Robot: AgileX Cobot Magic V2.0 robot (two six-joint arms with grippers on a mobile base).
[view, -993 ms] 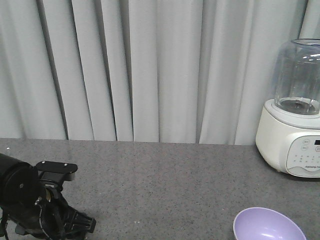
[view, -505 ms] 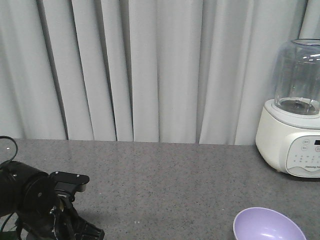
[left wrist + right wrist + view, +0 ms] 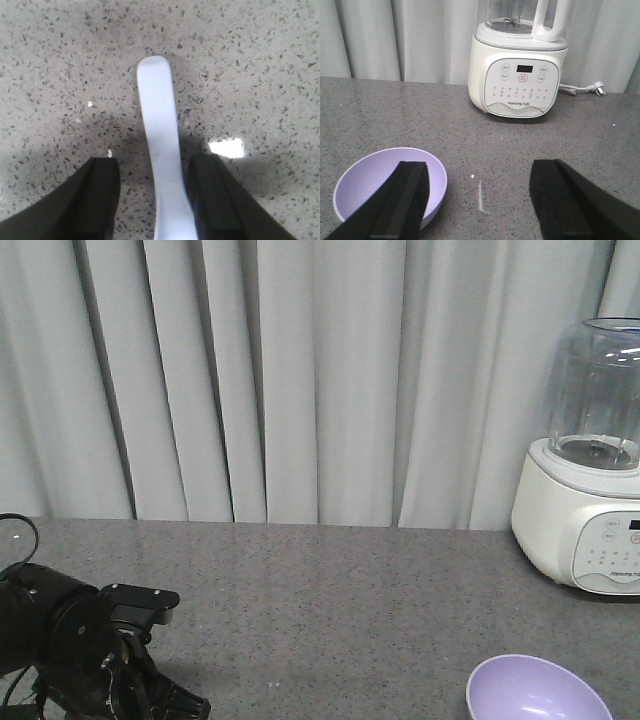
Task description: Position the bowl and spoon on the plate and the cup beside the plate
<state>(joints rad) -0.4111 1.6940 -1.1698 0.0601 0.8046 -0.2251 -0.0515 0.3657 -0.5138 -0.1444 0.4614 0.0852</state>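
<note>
Spoon (image 3: 161,145) pickup is the step in hand, judging by the left wrist view. Its handle lies flat on the desk (image 3: 350,610), toward the left end of the front edge, and points away between the left fingers (image 3: 100,195). These fingers stand apart, one on each side of the handle, and grip nothing. Whether either one touches the handle cannot be told.

Centre the handle in the gap and bring the tips down to the desk before you close. The handle looks thin and smooth, so a high or off-centre pinch will likely let it slip. Close slowly, then lift straight up.

The right fingers (image 3: 405,200) are also spread wide and empty. The bowl (image 3: 365,185) sits on the desk toward the right front, partly hidden behind one of them. Neither plate nor cup shows in any view, so locate the plate before you carry the spoon.

The desk is grey speckled stone with glare patches. A white blender (image 3: 520,65) stands at the right rear corner, and pale grey curtains (image 3: 300,380) close off the back.
</note>
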